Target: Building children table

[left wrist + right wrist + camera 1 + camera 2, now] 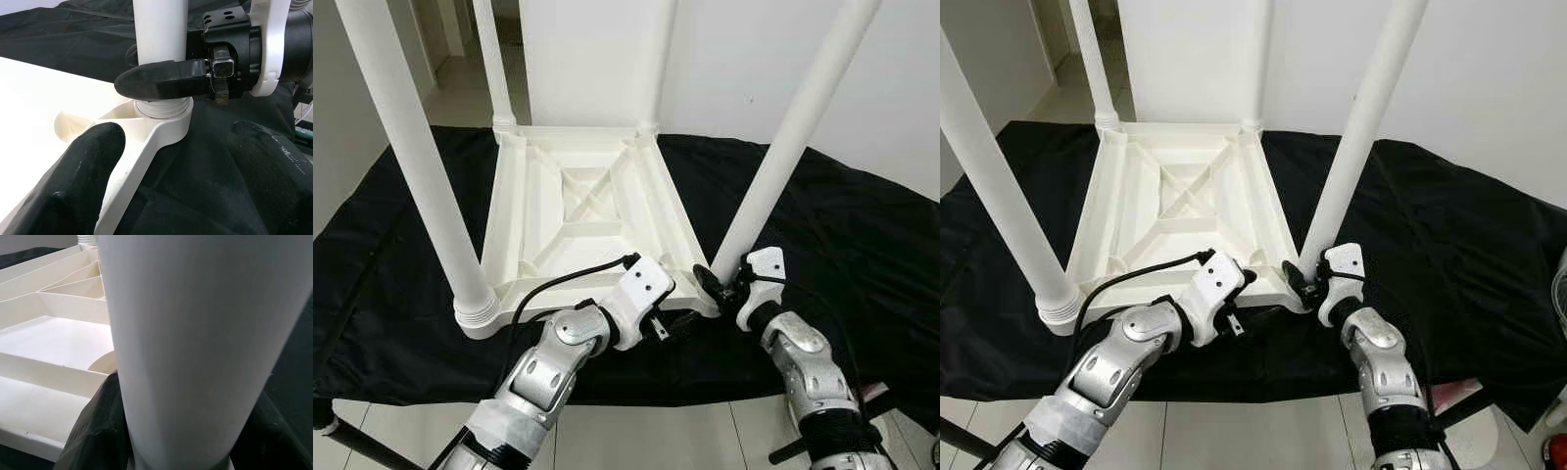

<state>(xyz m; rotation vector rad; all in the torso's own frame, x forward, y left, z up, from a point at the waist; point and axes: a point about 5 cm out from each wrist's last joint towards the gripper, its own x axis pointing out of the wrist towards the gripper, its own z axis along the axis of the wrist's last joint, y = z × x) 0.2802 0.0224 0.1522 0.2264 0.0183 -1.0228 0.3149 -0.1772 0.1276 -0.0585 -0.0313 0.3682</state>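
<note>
**Upturned white table, right gripper clamped on its near-right leg**

A black, softly creased cloth (862, 245) covers the work surface. On it lies the white plastic table top (578, 211), underside up, a square tray shape stiffened by moulded ribs that cross in an X at the centre.

At about 8 o'clock from that centre, the near-left leg (406, 157), a smooth matte tube, rises from a ridged, threaded collar in the corner socket. At 11 o'clock stands the far-left leg (491, 59), and at 1 o'clock the far-right leg (661, 59), both thinner-looking and upright.

The left gripper (680, 323), on a silver jointed arm with a white housing, sits at the near edge of the top at 5 o'clock. Its rounded black fingers (88, 166) are spread wide apart, one over the white corner, the other over the cloth, grasping nothing.

Just beside it, the near-right leg (793, 137) leans outward from its corner socket. The right gripper (720, 284) has its fingers (161, 81) closed around the base of this tube, just above the threaded ring.
</note>
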